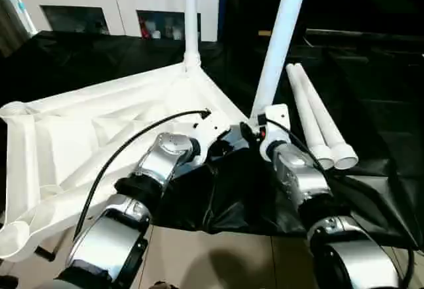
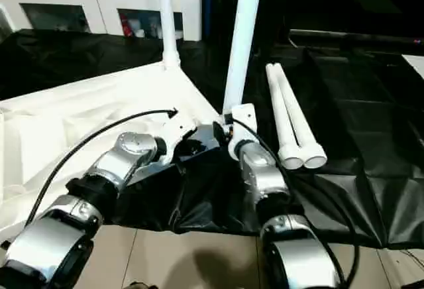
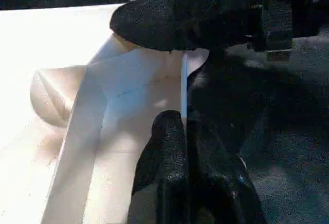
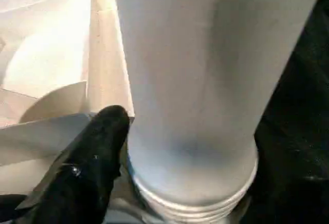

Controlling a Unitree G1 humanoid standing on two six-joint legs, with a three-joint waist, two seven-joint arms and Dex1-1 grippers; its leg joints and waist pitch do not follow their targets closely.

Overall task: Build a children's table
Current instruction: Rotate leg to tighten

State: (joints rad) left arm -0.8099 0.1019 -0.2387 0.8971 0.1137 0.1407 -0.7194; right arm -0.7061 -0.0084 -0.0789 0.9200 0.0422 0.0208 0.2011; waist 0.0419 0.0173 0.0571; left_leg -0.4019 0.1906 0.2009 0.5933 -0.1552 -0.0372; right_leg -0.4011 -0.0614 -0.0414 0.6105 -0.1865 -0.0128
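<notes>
The children's table top (image 1: 86,130) lies upside down and tilted on a black cloth, ribbed underside up. One white leg (image 1: 190,17) stands upright in its far corner socket. A second leg (image 1: 281,37) leans over the near right corner, with my right gripper (image 1: 264,122) closed around its lower end; in the right wrist view one black finger (image 4: 97,152) rests against that leg (image 4: 195,80). My left gripper (image 3: 183,126) is shut on the top's thin rim (image 3: 154,80) beside that corner. Two more legs (image 1: 318,120) lie side by side on the cloth to the right.
A white cabinet with glass doors (image 1: 119,7) stands behind the work. The black cloth (image 1: 377,103) spreads right and back and ends near me over a beige floor (image 1: 218,256). A black cable (image 1: 126,143) arcs over my left forearm.
</notes>
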